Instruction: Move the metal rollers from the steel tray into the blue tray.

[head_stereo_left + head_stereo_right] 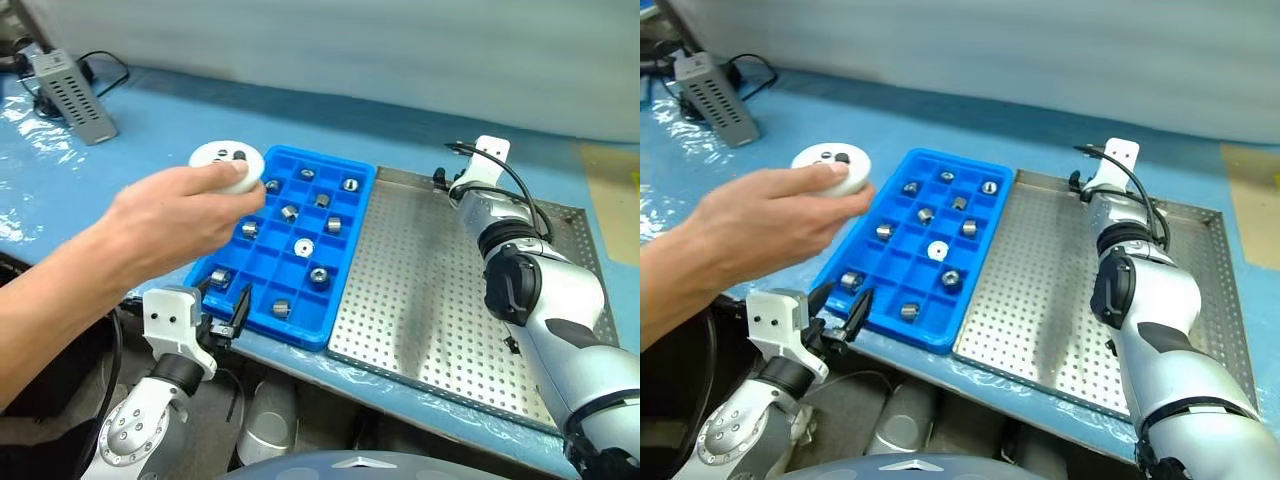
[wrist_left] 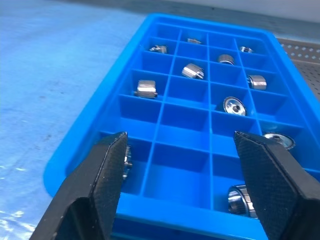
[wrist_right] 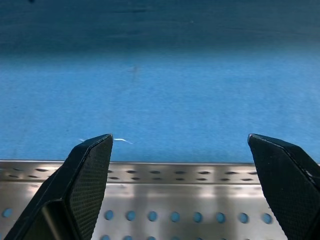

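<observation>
The blue tray (image 1: 258,285) lies on the table with several metal rollers (image 1: 289,212) in separate compartments, one showing its flat holed face (image 1: 304,246). All the rollers I see sit in it. To its right lies the steel tray (image 1: 420,290) with its perforated floor. My left gripper (image 1: 225,305) hangs open at the blue tray's near corner, level, with nothing between its fingers (image 2: 107,170). My right gripper (image 3: 180,137) is open over the steel tray's far rim (image 3: 165,172), holding nothing.
A person's hand (image 1: 170,220) holds a white round device (image 1: 228,163) over the blue tray's far left corner. A grey vented box (image 1: 75,95) with cables stands at the back left. The table is covered in blue sheet (image 1: 90,180).
</observation>
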`<state>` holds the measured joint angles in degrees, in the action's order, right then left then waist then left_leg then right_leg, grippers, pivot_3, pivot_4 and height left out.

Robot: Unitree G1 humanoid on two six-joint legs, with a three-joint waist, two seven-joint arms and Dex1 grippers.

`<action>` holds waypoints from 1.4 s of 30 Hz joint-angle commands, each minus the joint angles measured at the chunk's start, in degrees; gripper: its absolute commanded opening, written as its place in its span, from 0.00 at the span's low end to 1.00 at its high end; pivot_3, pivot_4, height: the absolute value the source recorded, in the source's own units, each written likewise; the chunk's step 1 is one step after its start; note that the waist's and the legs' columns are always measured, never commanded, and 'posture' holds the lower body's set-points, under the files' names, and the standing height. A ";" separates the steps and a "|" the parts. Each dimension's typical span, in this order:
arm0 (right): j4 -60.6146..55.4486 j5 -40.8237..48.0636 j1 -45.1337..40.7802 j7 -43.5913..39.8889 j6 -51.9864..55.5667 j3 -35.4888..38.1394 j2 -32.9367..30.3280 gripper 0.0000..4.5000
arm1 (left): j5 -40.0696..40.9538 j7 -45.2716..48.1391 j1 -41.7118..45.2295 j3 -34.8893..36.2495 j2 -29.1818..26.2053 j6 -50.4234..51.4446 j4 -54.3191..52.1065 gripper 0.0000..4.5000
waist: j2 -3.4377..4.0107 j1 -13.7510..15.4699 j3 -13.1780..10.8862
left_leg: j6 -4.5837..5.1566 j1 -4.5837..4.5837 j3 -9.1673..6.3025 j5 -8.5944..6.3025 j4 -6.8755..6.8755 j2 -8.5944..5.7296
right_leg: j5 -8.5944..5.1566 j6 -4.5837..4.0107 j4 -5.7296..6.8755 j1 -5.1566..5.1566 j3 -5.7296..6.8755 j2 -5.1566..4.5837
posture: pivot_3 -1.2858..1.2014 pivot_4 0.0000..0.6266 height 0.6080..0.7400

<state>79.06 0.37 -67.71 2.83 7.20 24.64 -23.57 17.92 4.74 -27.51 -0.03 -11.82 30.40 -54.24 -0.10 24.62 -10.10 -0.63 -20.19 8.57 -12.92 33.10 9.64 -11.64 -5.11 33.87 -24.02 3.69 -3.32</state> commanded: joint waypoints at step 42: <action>-0.52 4.15 7.61 12.54 -0.10 10.04 -12.62 0.99 | 0.72 2.63 1.26 0.67 0.83 -3.32 2.68 0.80 | -0.17 3.09 -0.13 | -0.44 0.42 -0.03 0.26 -0.01 -0.25 | -0.22 0.54 0.84 -0.20 -0.55 0.10 | 0.80 0.24 1.00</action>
<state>79.33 3.76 -60.26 15.16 6.87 33.81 -35.69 18.71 7.20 -25.95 0.54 -10.96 28.44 -50.26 -0.27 27.71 -10.23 -1.07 -19.77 8.54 -12.66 33.09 9.37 -11.86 -4.57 34.71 -24.22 3.14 -3.22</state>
